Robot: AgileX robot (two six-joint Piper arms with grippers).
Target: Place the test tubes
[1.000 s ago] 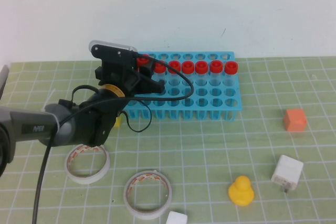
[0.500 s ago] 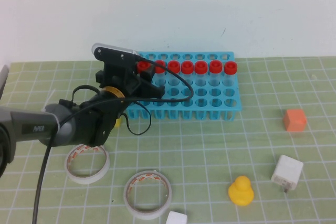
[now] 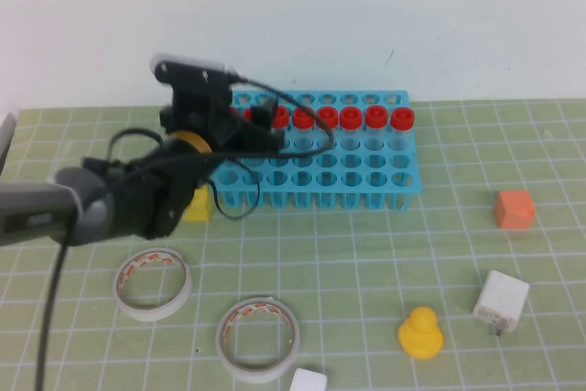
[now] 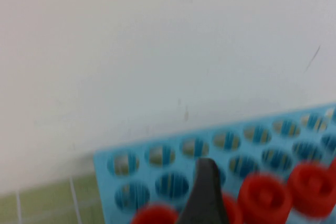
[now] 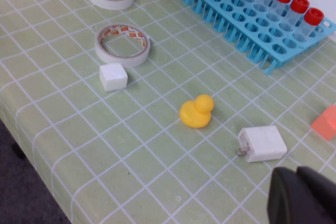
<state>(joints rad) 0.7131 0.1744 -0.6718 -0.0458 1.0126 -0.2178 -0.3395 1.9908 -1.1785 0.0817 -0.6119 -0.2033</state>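
Clear round tubes with red caps stand upright in one row of the blue plastic rack, its left end under the left gripper, whose grip I cannot tell, while the right gripper, pressed together, hangs over the gridded green mat.

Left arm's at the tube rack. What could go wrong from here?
1. The left gripper hangs low over the left end of the blue rack, among red-capped test tubes; a sideways pull-out may snag a cap or drag the rack.
2. Its cable loops across the tube row and might catch.
3. The yellow block sits under that arm and could get knocked.
The right gripper, shut, is parked near the white charger: no threat.
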